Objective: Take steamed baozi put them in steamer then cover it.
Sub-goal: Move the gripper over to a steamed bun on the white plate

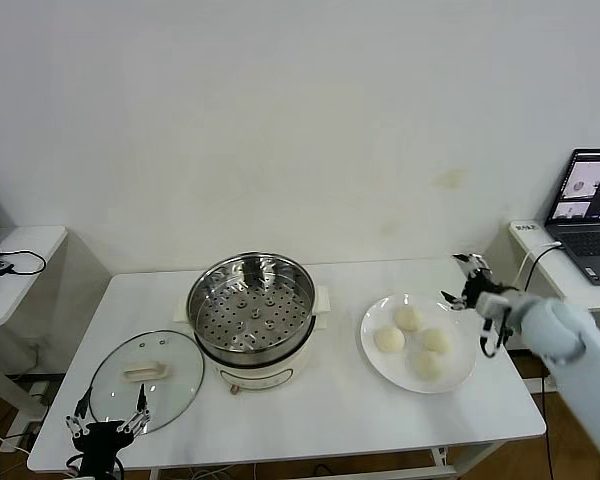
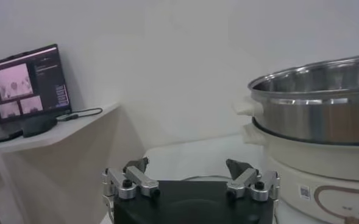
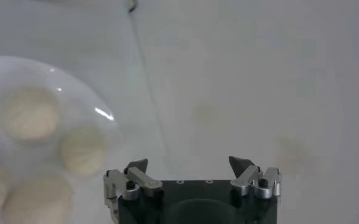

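your right gripper [image 1: 464,279] hangs just beyond the plate's [image 1: 465,374] far right rim, fingers spread wide with nothing between them. four baozi [image 1: 389,340] sit together on that plate, right of the steamer [image 1: 251,318], which stands uncovered mid-table with its perforated tray bare. the cover [image 1: 146,379] lies flat on the table left of the steamer. your left gripper [image 1: 108,413] waits at the table's near left edge, just in front of the cover, wide open and empty.
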`<state>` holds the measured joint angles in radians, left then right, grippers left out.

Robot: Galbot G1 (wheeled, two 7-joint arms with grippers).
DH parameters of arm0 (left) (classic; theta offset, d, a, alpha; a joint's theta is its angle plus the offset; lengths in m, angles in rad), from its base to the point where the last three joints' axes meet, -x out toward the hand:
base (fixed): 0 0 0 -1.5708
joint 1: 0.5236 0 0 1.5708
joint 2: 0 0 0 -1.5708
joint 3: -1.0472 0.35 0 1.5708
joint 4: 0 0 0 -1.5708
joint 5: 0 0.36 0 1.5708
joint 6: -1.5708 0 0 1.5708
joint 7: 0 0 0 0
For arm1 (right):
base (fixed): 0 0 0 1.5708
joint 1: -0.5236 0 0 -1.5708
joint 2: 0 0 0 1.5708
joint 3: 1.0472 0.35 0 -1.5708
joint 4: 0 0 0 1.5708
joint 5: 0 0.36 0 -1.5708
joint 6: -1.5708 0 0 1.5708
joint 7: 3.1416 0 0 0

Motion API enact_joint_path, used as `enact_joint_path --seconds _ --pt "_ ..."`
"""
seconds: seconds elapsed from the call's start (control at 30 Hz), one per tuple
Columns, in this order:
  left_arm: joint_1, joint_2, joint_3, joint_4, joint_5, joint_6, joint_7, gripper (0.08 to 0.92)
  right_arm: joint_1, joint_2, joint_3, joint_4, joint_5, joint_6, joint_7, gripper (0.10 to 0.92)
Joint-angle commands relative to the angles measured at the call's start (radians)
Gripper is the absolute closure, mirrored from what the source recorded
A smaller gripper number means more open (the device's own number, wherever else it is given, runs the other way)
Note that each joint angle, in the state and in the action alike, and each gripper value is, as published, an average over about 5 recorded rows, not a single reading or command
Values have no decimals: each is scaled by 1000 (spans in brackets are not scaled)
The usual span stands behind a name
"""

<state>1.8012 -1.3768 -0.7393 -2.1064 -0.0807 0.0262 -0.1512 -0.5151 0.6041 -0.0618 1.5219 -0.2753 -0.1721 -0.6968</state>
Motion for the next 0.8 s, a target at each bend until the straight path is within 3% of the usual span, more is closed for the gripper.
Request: enact_joint_path --seconds 0.03,0.47,0.8 --pt "-1 2 -4 -3 5 4 2 177 475 -48 -526 -223 64 23 -310 203" --pt "-11 7 -15 1 4 7 6 177 587 213 -716 -458 38 92 -356 203" --pt "-15 9 -23 10 5 6 6 177 526 284 -711 -535 17 89 -341 203"
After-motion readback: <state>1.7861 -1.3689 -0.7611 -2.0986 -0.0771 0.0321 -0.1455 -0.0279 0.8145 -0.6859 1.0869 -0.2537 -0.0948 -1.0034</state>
